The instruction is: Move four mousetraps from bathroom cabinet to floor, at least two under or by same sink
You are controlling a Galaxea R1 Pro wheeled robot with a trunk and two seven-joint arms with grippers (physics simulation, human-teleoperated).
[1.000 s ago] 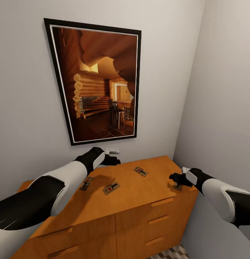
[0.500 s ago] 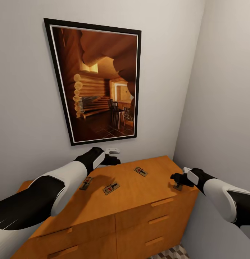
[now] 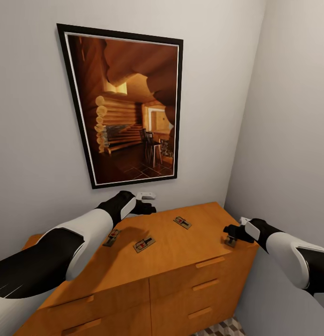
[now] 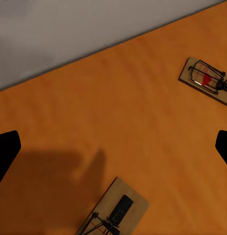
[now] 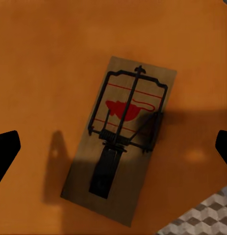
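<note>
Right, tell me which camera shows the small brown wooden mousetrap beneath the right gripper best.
Right wrist view: the brown wooden mousetrap appears large, wire and red mark clear. In the head view it is tiny, by the right gripper.

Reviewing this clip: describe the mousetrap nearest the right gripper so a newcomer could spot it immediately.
Find the orange-brown cabinet under the framed picture. On its top, go to the right-hand front corner, where the right gripper hovers. That mousetrap lies alone at the edge; the other three sit further left.
</note>
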